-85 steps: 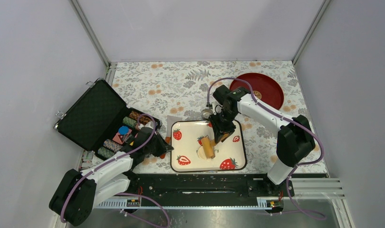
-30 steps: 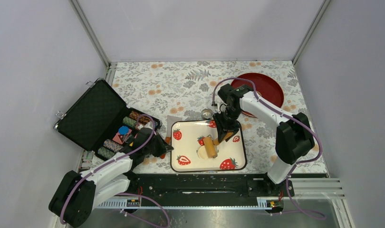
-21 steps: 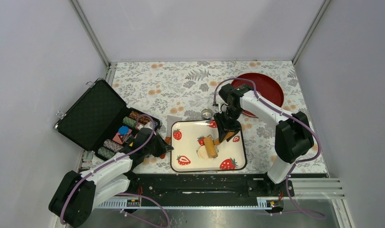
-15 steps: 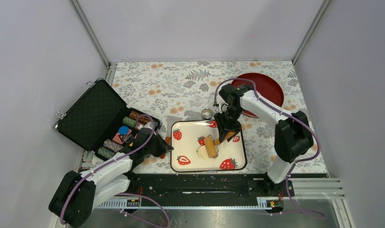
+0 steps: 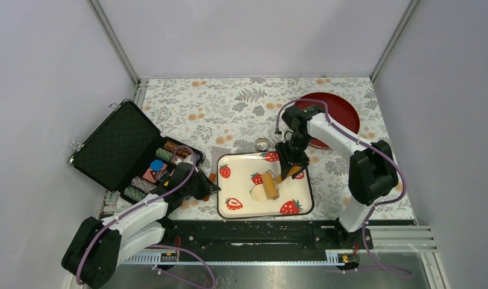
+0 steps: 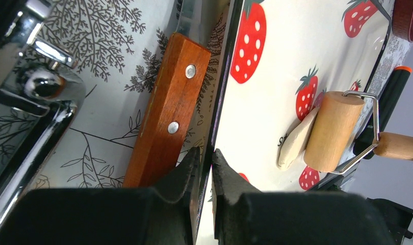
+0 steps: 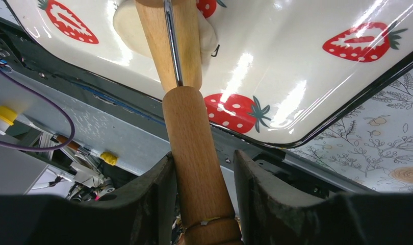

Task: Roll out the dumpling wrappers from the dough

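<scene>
The right gripper (image 7: 202, 153), clamped on the roller (image 7: 194, 127), has the dough (image 6: 294, 143) beneath its drum toward the near edge of the tray (image 6: 296, 41), whose left rim the left gripper (image 6: 204, 158) pinches.

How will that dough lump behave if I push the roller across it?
The dough looks soft and thick, so it should probably flatten rather than crack. The tray is glossy, so the lump may skid ahead of the roller. It might also cling to the wood.
</scene>
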